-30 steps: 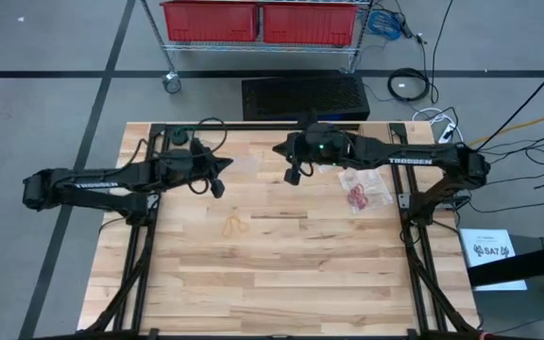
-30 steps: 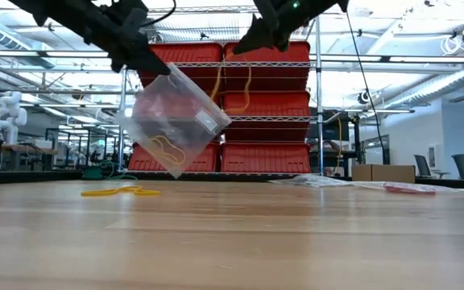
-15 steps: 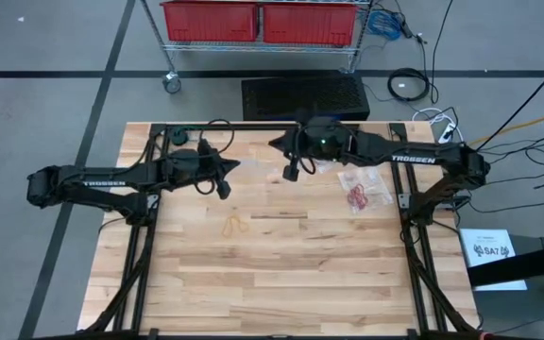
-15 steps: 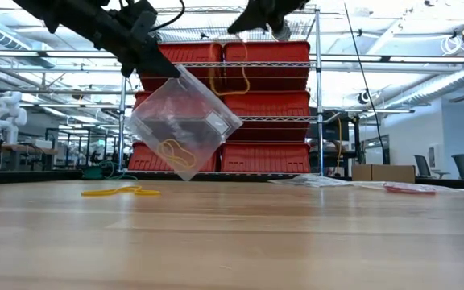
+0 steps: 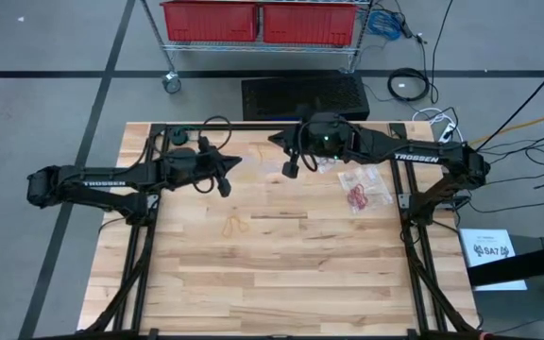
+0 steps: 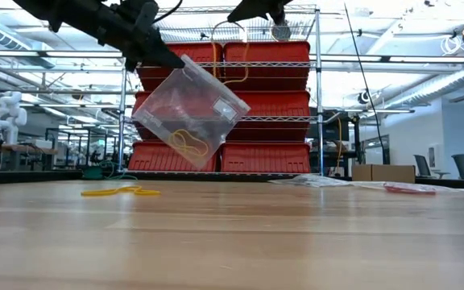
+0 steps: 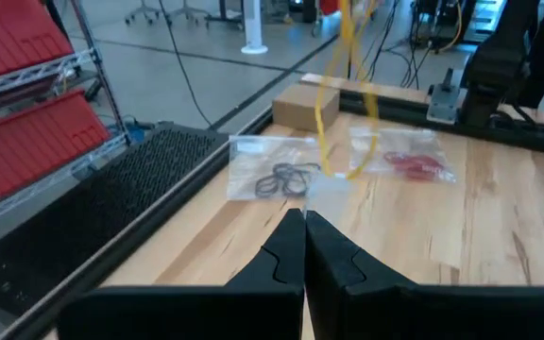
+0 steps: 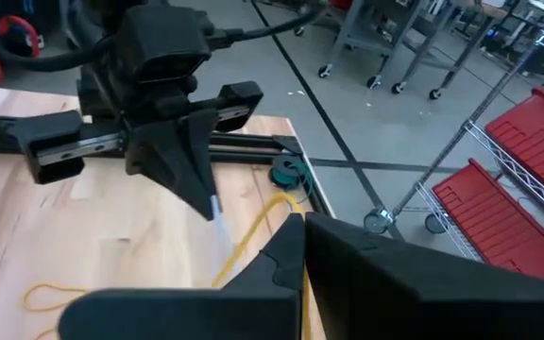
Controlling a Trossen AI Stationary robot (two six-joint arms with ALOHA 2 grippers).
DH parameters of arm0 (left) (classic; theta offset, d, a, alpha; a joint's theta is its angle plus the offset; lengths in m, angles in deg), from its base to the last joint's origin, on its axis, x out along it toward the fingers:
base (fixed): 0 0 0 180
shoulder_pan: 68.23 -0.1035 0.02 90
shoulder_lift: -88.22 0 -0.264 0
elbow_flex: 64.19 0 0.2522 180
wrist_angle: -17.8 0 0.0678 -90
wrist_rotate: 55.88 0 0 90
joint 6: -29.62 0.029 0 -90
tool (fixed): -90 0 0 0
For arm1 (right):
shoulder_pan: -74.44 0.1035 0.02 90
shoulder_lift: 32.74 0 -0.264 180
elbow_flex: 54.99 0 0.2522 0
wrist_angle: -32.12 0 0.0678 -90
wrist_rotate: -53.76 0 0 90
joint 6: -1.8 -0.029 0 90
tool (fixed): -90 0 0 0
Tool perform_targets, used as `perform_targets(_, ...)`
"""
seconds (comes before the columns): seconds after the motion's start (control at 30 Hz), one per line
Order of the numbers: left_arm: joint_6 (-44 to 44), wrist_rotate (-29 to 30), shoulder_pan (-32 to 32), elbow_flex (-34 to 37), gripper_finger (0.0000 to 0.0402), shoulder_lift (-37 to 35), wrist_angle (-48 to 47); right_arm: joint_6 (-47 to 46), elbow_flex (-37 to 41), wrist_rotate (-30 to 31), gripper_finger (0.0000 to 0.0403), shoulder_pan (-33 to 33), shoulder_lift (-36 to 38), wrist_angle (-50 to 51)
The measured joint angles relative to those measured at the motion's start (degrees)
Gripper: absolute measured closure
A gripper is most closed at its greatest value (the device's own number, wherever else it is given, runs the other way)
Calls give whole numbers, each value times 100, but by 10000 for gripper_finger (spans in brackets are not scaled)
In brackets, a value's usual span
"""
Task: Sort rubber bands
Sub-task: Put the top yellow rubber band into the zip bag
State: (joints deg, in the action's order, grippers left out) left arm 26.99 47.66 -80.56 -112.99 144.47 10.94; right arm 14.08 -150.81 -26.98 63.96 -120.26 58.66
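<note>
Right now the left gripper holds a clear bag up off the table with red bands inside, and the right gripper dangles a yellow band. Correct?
Not quite. The low view shows the clear bag in the left gripper holds yellow bands, not red. The right gripper does dangle a yellow band.

A clear plastic bag [image 6: 190,107] is held tilted above the wooden table [image 6: 232,242] by one corner, pinched in the closed left gripper [image 6: 161,56] at the bag's 11 o'clock. A yellowish rubber band [image 6: 187,143] is seen inside the bag near its lowest corner. Another yellow band [image 6: 234,55] is hung from the shut right gripper [image 6: 236,14] at 12 o'clock. More yellow bands [image 6: 120,191] are lain on the table at 9 o'clock, and flat bags [image 6: 377,186] at 3 o'clock. Red bins [image 6: 268,105] are stacked on a wire rack behind.
</note>
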Motion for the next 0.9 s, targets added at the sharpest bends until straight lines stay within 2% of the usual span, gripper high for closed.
perform_targets(0.57, 14, 5, -2, 0, 402, 0, 322, -170, 2, -55, 403, 114, -52, -200)
perform_targets(0.9, 52, 9, -2, 0, 402, 0, 429, -264, 4, -206, 403, 164, -227, -958)
